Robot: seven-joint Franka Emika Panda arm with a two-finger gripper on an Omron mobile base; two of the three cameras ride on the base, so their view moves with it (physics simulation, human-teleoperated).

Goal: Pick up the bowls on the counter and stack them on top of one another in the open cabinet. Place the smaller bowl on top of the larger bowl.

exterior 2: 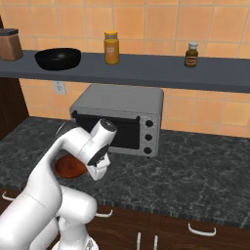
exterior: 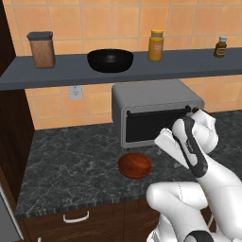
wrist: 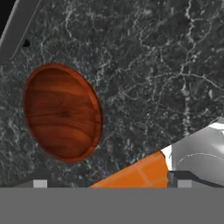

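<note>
The larger black bowl (exterior: pixel 110 60) (exterior 2: pixel 58 58) stands on the open cabinet's grey shelf board (exterior: pixel 189 66) (exterior 2: pixel 156 69), left of a yellow bottle. The smaller reddish-brown bowl (exterior: pixel 134 165) (wrist: pixel 61 112) lies upright on the counter (exterior: pixel 71 160) in front of the toaster oven; in the right base view the arm hides part of this bowl (exterior 2: pixel 67 168). My gripper (wrist: pixel 112 183) hovers above the counter beside the bowl, pointing down. Its fingertips stand wide apart with nothing between them; the brown bowl lies off to their left in the hand view.
A grey toaster oven (exterior: pixel 156 111) (exterior 2: pixel 119 117) stands at the back of the counter under the shelf. The shelf also carries a brown-filled jar (exterior: pixel 41 49), a yellow bottle (exterior: pixel 156 45) (exterior 2: pixel 111 48) and a small dark bottle (exterior: pixel 220 47) (exterior 2: pixel 191 54). A dark cabinet wall stands at the left.
</note>
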